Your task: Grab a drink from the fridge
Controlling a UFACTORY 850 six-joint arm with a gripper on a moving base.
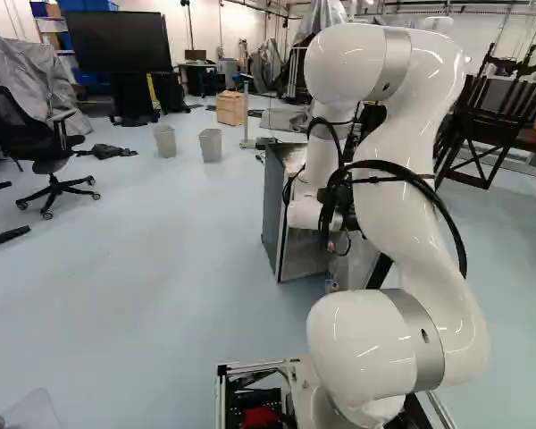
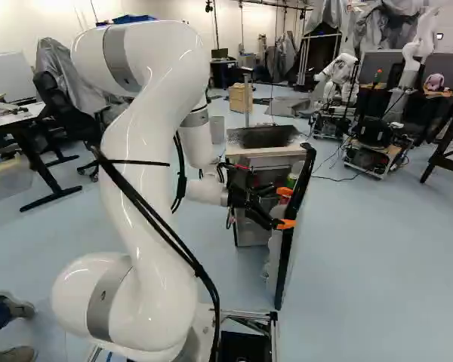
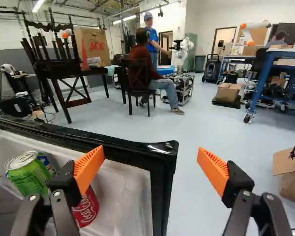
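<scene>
The gripper stands at the open fridge door, in front of the small fridge. In the wrist view the gripper is open, its orange pads far apart with no can between them. One finger is over the door's white shelf, partly covering a red can; the other is beyond the door's black outer edge. A green can lies tilted in the shelf beside the first finger. Part of a blue can shows behind it. The fridge's inside is hidden.
Another robot stands beyond the fridge. Ahead of the gripper, past the door, are a dark chair, a table with a large box and a blue workbench. Two grey bins stand left of the fridge.
</scene>
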